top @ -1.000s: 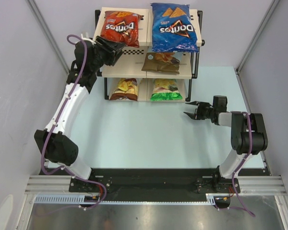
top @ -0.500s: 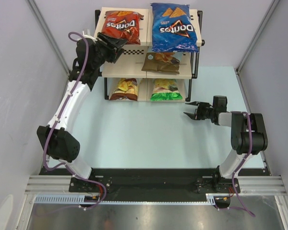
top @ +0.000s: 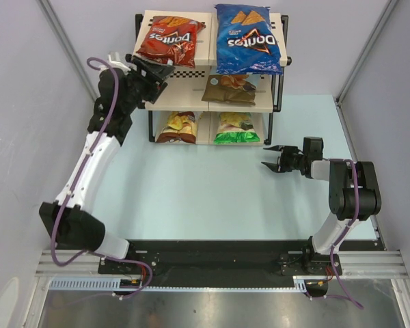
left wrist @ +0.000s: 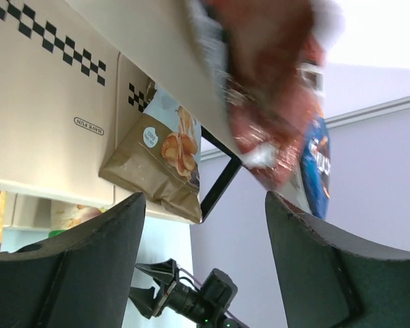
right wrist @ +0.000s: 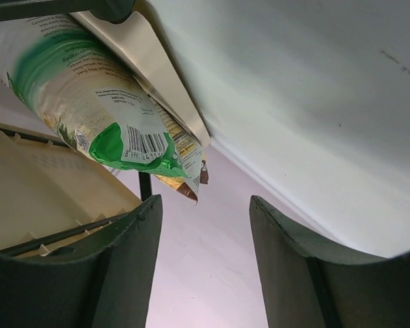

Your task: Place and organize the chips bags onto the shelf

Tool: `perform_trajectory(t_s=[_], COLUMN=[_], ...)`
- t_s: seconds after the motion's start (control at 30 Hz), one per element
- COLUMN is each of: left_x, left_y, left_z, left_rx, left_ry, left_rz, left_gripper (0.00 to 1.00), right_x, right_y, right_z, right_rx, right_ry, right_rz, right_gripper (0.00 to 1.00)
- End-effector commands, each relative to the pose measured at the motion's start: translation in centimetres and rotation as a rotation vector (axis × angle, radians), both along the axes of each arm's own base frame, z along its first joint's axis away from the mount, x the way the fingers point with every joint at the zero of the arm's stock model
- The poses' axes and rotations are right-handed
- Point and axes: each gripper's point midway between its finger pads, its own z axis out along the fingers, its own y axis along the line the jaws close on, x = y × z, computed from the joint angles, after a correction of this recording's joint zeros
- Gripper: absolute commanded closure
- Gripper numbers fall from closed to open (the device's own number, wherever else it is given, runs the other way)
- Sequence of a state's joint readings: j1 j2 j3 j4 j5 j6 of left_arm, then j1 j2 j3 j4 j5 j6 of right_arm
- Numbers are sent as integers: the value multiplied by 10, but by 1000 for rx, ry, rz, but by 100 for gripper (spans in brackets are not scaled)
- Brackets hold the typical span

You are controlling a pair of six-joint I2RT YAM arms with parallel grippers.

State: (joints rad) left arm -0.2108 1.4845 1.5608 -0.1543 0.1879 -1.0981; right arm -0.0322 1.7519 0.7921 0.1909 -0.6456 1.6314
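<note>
The shelf (top: pixel 180 97) stands at the back of the table. On its top board lie the red Doritos bag (top: pixel 169 39), slightly askew, and the blue Doritos bag (top: pixel 244 41). The pale blue-and-brown bag (top: pixel 231 87) lies on the middle board at the right. At the bottom are the small brown-red Chuba bag (top: pixel 178 127) and the green-white bag (top: pixel 236 128). My left gripper (top: pixel 160 70) is open just in front of the top board's left edge; in the left wrist view its jaws (left wrist: pixel 205 205) hold nothing, with the red bag (left wrist: pixel 273 89) beyond them. My right gripper (top: pixel 268 158) is open over the table, empty (right wrist: pixel 205 201).
The pale table (top: pixel 212 198) runs from the shelf to the arm bases. Grey walls close in on both sides. In the right wrist view the green-white bag (right wrist: pixel 75 82) and the shelf's lower board (right wrist: pixel 150 61) lie ahead of the fingers.
My left gripper has opened and drawn back to the left, off the red Doritos bag, which now lies skewed on the top board. The right arm has not moved.
</note>
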Motion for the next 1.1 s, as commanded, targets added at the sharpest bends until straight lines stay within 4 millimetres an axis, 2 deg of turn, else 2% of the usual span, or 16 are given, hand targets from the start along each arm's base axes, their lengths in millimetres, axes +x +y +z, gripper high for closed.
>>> perform_trajectory(t_s=[0.0, 0.1, 0.27, 0.37, 0.47, 0.53, 0.6, 0.63, 0.7, 0.73, 0.8, 0.83, 0.9, 0.93, 1.0, 1.07], left_x=[-34, -36, -46, -54, -67, -83, -95, -101, -110, -118, -123, -131, -134, -137, -137, -134], left_y=[24, 32, 24, 24, 31, 39, 44, 47, 51, 50, 51, 50, 50, 51, 51, 54], left_z=[38, 36, 23, -14, -70, -116, -143, -164, -188, -212, -234, -252, -263, -269, -272, -275], left_rx=[54, 44, 80, 173, 310, 387, 442, 457, 474, 465, 398, 356, 321, 315, 316, 331], left_ry=[-158, -168, -133, -12, 170, 313, 384, 442, 524, 597, 676, 730, 762, 781, 791, 808], left_rz=[65, 73, 0, -41, -73, -92, -118, -125, -139, -160, -179, -211, -220, -218, -218, -204], left_gripper=[21, 21, 21, 21, 20, 19, 19, 19, 18, 18, 18, 18, 18, 18, 18, 19], right_x=[6, 8, 10, 4, -5, -11, -19, -24, -32, -32, -39, -35, -41, -36, -44, -39], right_y=[8, 14, 15, 14, 9, 3, -5, -8, -11, -12, -11, -13, -19, -22, -32, -35], right_z=[14, 15, 19, 19, 11, 5, 0, -3, -5, -1, 1, 8, 3, 10, 3, 12], right_rx=[3, 18, 27, 4, -32, -76, -122, -132, -150, -169, -200, -257, -343, -389, -522, -608], right_ry=[-48, -52, -78, -68, -28, -29, -28, -6, 31, 11, 32, -15, 13, -6, 14, -26], right_rz=[32, 37, 43, 56, 62, 85, 109, 113, 127, 147, 176, 202, 239, 257, 333, 382], right_gripper=[41, 41, 41, 37, 36, 36, 36, 36, 36, 36, 36, 36, 36, 36, 36, 36])
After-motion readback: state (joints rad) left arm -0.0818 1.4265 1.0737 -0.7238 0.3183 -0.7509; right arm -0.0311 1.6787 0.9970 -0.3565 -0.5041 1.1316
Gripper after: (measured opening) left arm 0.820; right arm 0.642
